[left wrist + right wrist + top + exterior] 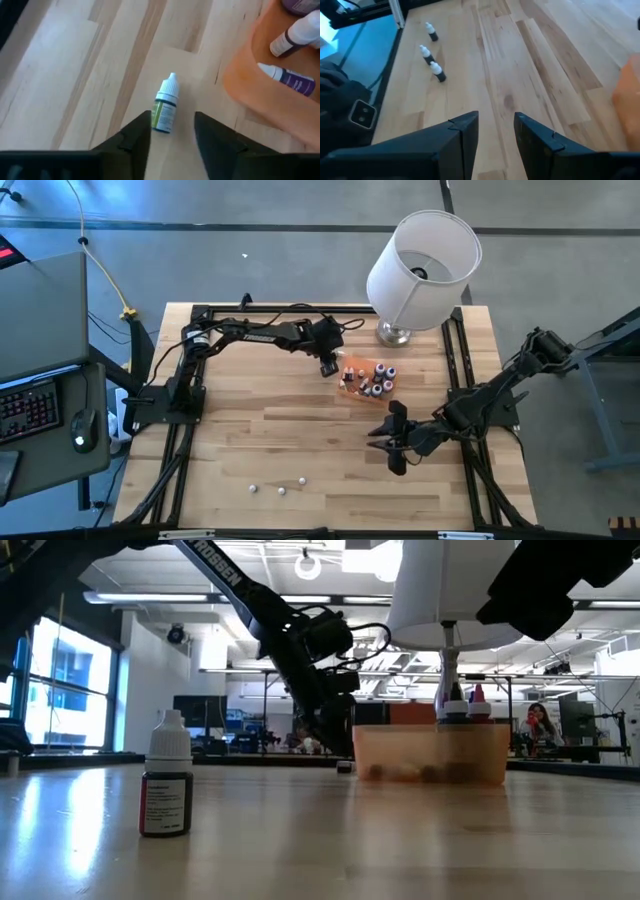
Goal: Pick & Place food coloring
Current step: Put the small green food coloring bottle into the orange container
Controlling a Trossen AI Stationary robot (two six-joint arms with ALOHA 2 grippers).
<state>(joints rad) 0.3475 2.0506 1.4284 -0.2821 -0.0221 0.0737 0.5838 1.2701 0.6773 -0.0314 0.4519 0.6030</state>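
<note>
The desk (300,440) is pale butcher-block wood, its long planks showing grain and seams. Near its middle sits a shallow orange tray (352,392) of translucent plastic, holding most of the food coloring bottles (376,377): tiny cylinders with whitish conical caps and dark or purple bodies.

The left tool (172,131) hangs just beside the tray, its dark fingers parted on either side of one fallen bottle (165,104) with a green-yellow label, not gripping it; only the left wrist view shows this bottle clearly. The right tool (496,131) hovers over bare wood with its fingers released and nothing between them.

Three more bottles (431,56) stand apart near the desk's front edge; the low view shows one (167,788) upright with a dark red label, its print too small to read. Lettering on the left arm reads partly "ROSSEN". A white drum lampshade (422,265) leans over a metal base.
</note>
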